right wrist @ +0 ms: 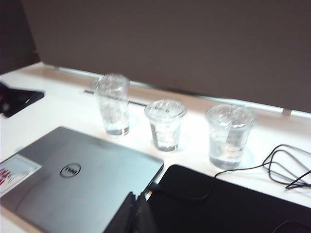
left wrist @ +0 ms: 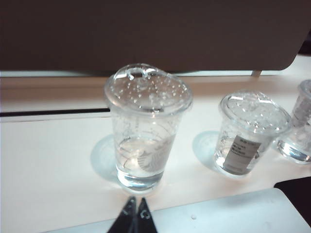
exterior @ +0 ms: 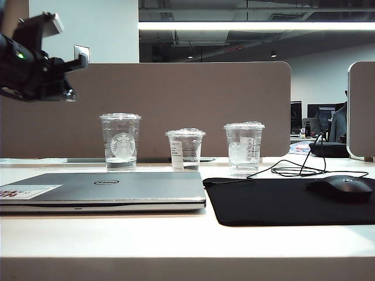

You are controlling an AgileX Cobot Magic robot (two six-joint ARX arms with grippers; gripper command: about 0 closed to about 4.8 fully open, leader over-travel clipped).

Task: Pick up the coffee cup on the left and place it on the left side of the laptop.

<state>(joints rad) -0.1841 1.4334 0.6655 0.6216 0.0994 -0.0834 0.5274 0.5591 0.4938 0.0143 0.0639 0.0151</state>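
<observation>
From my console the coffee cup (exterior: 120, 141) stood upright on the table (exterior: 176, 234) just behind the closed laptop (exterior: 105, 190), leftmost in a row with the shorter labelled cup (exterior: 185, 149) and the ice cup (exterior: 244, 147). The left gripper (left wrist: 135, 213) showed its fingertips pressed together, carrying nothing, aimed at the base of the coffee cup (left wrist: 147, 128) with a gap between them; in the exterior view that arm (exterior: 35, 61) hung high at the upper left, well above the cup. The right gripper (right wrist: 136, 206) also looked pinched shut on nothing, hovering in front of the laptop (right wrist: 82, 174) and pointing toward its right edge beside the black mouse pad (right wrist: 228, 204). My worry was that closed fingers pushed forward would simply poke the cup and topple it or shove it into the labelled neighbour (left wrist: 250, 133), so the jaws needed spreading before any approach. I judged the thin clear plastic could buckle under a hard squeeze, popping the lid (left wrist: 148, 90) and spilling the little liquid at the bottom near the laptop. A low carry might also clip the laptop's edge
</observation>
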